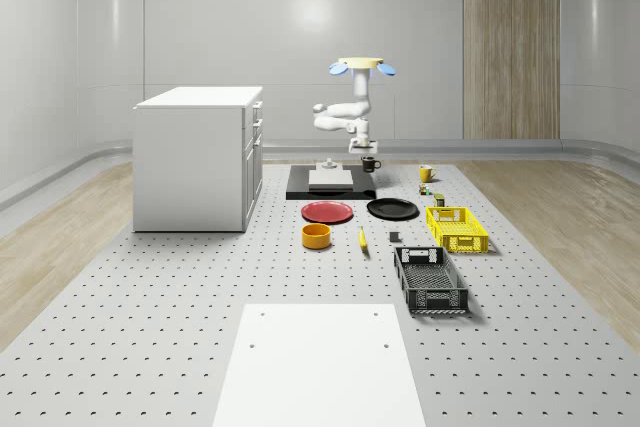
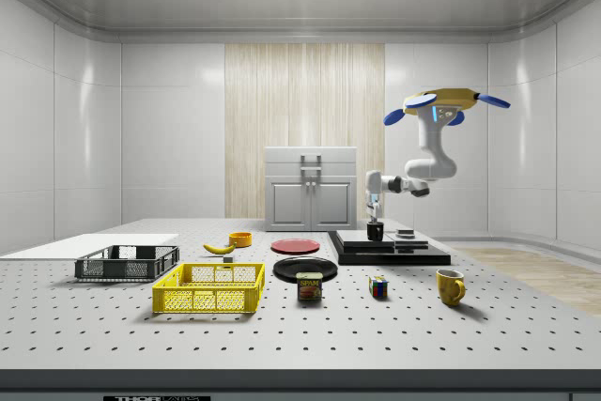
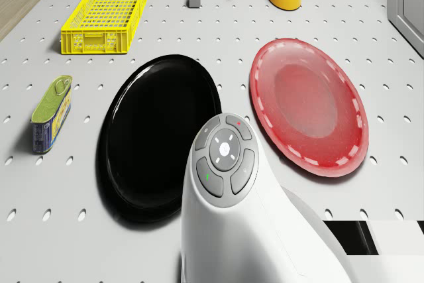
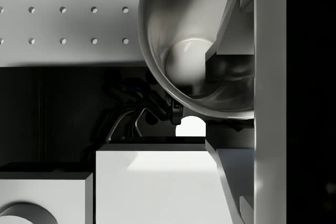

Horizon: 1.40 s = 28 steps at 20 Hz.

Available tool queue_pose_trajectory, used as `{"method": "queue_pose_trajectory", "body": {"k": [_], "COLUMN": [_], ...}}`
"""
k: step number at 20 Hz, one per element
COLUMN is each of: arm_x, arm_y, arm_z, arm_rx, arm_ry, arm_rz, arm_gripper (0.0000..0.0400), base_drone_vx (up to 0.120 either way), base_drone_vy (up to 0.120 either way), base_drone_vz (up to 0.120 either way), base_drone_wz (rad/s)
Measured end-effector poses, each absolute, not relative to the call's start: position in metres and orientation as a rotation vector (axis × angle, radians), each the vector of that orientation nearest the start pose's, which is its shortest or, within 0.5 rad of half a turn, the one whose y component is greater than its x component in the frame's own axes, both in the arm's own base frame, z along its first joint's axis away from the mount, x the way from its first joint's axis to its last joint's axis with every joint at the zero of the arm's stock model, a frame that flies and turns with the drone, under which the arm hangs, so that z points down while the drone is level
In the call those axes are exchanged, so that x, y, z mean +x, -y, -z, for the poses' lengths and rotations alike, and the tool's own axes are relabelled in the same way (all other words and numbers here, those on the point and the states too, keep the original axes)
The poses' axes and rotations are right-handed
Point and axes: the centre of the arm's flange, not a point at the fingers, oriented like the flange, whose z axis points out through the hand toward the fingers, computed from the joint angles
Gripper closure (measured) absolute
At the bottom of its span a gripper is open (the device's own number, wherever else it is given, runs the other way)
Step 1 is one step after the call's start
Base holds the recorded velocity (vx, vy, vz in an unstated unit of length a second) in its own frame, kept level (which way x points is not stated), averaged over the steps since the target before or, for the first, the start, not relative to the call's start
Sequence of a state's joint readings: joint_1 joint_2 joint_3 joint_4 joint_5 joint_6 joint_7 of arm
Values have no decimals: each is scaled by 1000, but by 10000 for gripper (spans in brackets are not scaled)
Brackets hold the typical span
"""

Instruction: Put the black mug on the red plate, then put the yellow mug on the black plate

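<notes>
The black mug (image 1: 371,163) (image 2: 376,231) stands on a corner of a black platform (image 1: 330,187). My gripper (image 1: 362,152) (image 2: 374,219) (image 4: 231,98) comes down on it from above, still open around its wall, one finger inside the mug (image 4: 184,51) and one outside. The drone (image 1: 360,67) (image 2: 441,102) hovers high over the far end of the table, just past the platform. The red plate (image 1: 327,211) (image 3: 308,107) and black plate (image 1: 392,208) (image 3: 159,137) lie side by side in front of the platform. The yellow mug (image 1: 426,173) (image 2: 451,285) stands apart, toward the whole-scene view's right.
A white cabinet (image 1: 200,157) stands left of the platform. A yellow basket (image 1: 456,229), a black basket (image 1: 430,279), an orange bowl (image 1: 316,235) and a banana (image 1: 362,238) lie nearer the front. A can (image 3: 52,114) lies beside the black plate. A white block (image 1: 330,178) sits on the platform.
</notes>
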<state>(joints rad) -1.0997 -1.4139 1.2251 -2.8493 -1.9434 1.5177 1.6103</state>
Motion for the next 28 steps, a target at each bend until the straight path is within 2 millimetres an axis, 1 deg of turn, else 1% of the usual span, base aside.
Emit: {"method": "queue_pose_trajectory", "body": {"k": [28], "arm_x": [307], "arm_y": [-14], "arm_z": [-527], "arm_rx": [1], "arm_ry": [2], "arm_rz": [-785], "arm_gripper": [290], "base_drone_vx": [120], "base_drone_vy": [-120], "base_drone_vz": [0], "base_drone_wz": [0]}}
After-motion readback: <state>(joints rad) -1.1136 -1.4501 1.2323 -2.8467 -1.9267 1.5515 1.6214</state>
